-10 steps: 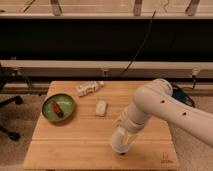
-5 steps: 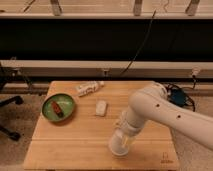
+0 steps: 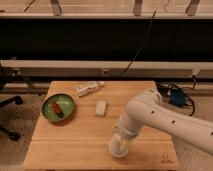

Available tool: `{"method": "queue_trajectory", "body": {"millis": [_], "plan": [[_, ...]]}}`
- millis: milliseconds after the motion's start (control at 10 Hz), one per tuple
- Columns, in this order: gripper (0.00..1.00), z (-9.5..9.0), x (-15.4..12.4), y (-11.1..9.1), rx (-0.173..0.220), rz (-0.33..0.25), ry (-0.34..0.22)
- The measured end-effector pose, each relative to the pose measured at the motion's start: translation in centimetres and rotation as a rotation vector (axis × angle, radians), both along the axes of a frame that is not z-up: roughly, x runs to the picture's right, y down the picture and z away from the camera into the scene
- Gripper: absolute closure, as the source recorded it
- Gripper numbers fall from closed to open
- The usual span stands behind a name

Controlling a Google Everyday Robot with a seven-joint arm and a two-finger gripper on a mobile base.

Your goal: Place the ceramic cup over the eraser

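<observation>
The white ceramic cup (image 3: 118, 148) is at the end of my arm, low over the wooden table (image 3: 70, 145) near its front edge, right of the middle. My gripper (image 3: 122, 140) is right at the cup's top, and my wrist and forearm cover most of it. I cannot tell whether the cup touches the table. The black eraser is hidden; no part of it shows.
A green bowl (image 3: 48, 112) with a reddish thing inside sits at the table's left. A flat white rounded piece (image 3: 101, 107) lies in the middle. A long white bottle-like thing (image 3: 89, 88) lies at the back. A blue object (image 3: 177, 98) and cables lie right of the table.
My arm's end has sunk slightly toward the table with the cup. A dark spot seen below it one second ago no longer shows.
</observation>
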State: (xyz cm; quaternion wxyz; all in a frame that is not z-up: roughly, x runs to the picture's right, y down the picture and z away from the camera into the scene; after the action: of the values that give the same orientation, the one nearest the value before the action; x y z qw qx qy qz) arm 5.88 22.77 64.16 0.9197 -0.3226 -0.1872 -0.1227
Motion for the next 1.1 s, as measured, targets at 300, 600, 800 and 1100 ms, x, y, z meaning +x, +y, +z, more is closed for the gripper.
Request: {"method": "queue_trajectory", "body": {"millis": [300, 600, 800, 1100], "plan": [[0.74, 0.9, -0.3, 0.7, 0.009, -0.010, 0.010], [0.42, 1.8, -0.6, 1.4, -0.001, -0.018, 0.011], [0.25, 2.2, -0.7, 1.7, -0.006, -0.018, 0.007], [0.26, 2.7, -0.5, 0.9, 0.000, -0.005, 0.004]]}}
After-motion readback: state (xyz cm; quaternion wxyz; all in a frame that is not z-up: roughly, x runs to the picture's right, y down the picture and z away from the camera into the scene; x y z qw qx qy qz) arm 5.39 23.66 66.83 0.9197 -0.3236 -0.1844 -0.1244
